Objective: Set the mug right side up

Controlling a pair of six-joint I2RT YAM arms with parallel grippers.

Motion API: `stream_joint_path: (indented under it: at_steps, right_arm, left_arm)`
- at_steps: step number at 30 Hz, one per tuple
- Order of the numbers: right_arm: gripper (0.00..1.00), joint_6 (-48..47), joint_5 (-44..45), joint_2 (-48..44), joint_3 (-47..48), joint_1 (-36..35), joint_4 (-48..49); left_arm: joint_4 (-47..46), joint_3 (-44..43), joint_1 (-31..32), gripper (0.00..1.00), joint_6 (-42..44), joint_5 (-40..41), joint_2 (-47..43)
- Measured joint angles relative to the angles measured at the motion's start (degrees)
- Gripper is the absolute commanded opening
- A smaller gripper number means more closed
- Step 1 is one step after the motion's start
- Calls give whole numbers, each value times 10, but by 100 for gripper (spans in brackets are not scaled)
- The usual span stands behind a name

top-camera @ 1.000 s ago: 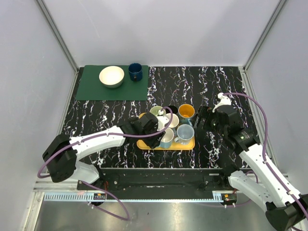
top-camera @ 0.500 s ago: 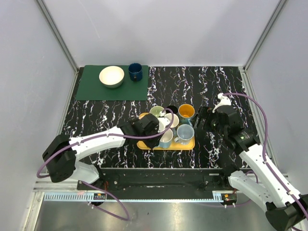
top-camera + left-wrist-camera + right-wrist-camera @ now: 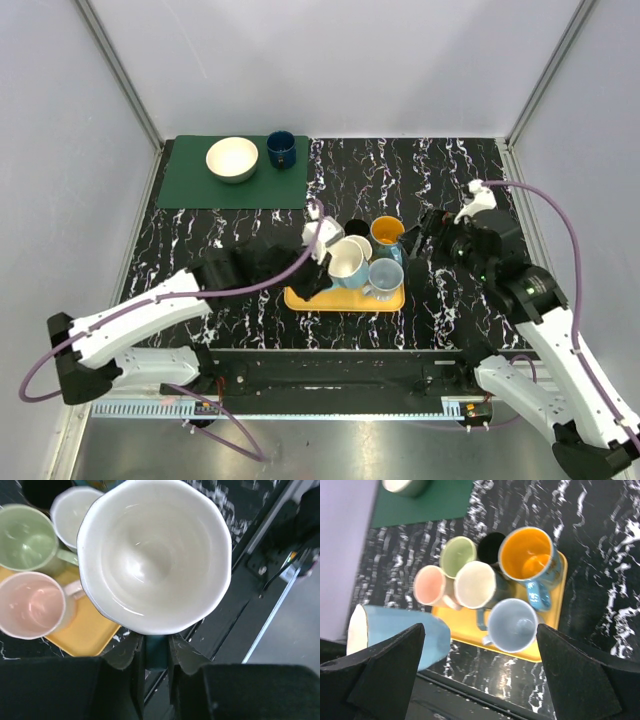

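The mug [image 3: 347,262] is pale blue outside and white inside. It hangs above the front left of the yellow tray [image 3: 345,299], tipped on its side with its mouth toward the left arm. My left gripper [image 3: 322,270] is shut on its handle; in the left wrist view the white bowl of the mug [image 3: 155,555] fills the frame and the handle [image 3: 156,652] sits between the jaws of the left gripper [image 3: 156,642]. The right wrist view shows the mug [image 3: 395,635] at the left. My right gripper [image 3: 425,240] stands open beside the tray's right end, and between the wide jaws of the right gripper [image 3: 480,675] there is nothing.
Upright mugs stand on the tray: orange-lined [image 3: 387,232], grey-blue [image 3: 385,274], cream [image 3: 475,584], green [image 3: 457,555], pink [image 3: 430,585], black [image 3: 356,228]. At the back left a green mat [image 3: 190,185] carries a cream bowl [image 3: 232,158] and a dark blue cup [image 3: 281,149].
My left gripper closed on the mug's handle, lifted the mug off the tray and tipped it, while the arm drew back. The right arm rose and shifted slightly.
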State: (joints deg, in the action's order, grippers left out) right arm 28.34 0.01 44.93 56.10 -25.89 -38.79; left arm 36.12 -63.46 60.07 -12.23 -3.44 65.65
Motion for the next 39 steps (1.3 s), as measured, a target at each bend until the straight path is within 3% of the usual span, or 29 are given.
stream_joint_path:
  at_steps: [4, 8, 13, 16, 21, 29, 39]
  right_arm:
    - [100, 16, -38, -31, 39, 0, 6]
    - [100, 42, -87, -69, 61, 0, 24]
    - [98, 91, -169, -95, 47, 0, 94]
    - [98, 128, -214, -96, 0, 0, 154]
    - [92, 199, -273, -81, -90, 0, 262]
    - [84, 260, -315, -6, -120, 0, 416]
    - [73, 277, -327, 66, -120, 0, 545]
  left_arm:
    - [-10, -20, -3, 0, -30, 42, -52]
    - [-56, -19, -45, 0, -81, 53, -82]
    - [-259, 83, -179, 0, -233, -29, -113]
    - [-380, 139, -219, 0, -323, -80, -105]
    - [-532, 174, -218, 0, -427, -166, -76]
    - [-753, 221, -217, 0, -549, -229, -44]
    - [-809, 254, -217, 0, -597, -238, -27]
